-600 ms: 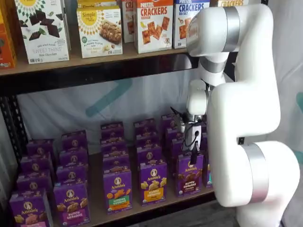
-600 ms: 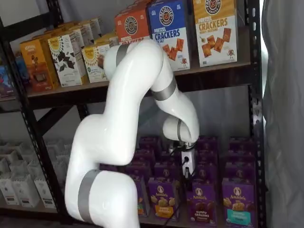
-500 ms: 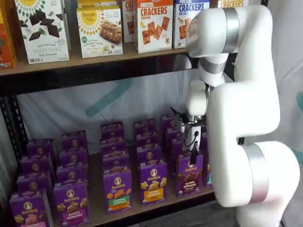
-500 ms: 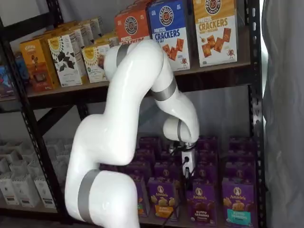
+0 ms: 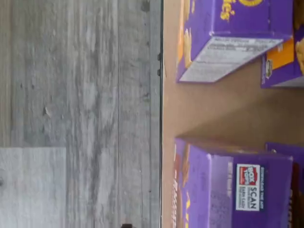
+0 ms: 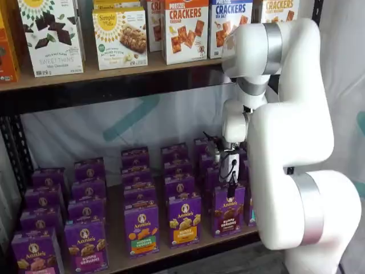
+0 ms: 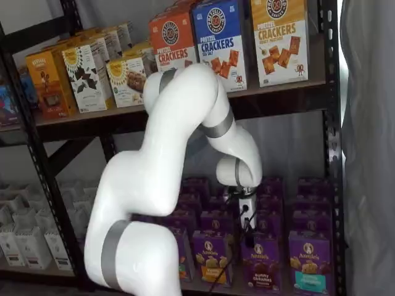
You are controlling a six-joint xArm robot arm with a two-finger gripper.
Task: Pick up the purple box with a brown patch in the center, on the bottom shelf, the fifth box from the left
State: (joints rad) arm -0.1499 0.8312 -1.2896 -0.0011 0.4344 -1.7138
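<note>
The purple box (image 6: 228,212) with the dark brown band stands in the front row of the bottom shelf (image 6: 116,254), and it also shows in the other shelf view (image 7: 260,265). My gripper (image 6: 232,181) hangs from the white arm just above this box, a little behind its top, and holds nothing. In both shelf views its black fingers (image 7: 247,226) show only as one narrow dark strip, and the jaws stand wide open. The wrist view shows the shelf board (image 5: 209,111) and the tops of purple cartons (image 5: 228,187).
Purple cartons with orange (image 6: 141,231) and yellow (image 6: 184,221) bands stand left of the box, and a teal-banded one (image 7: 308,269) stands to its right. More purple cartons fill the rows behind. Cracker boxes (image 6: 185,31) line the upper board. Grey floor (image 5: 80,95) lies in front of the shelf.
The arm's upper joints have swung slightly. The gripper has sunk a little and stays over the brown-banded box. No box has moved.
</note>
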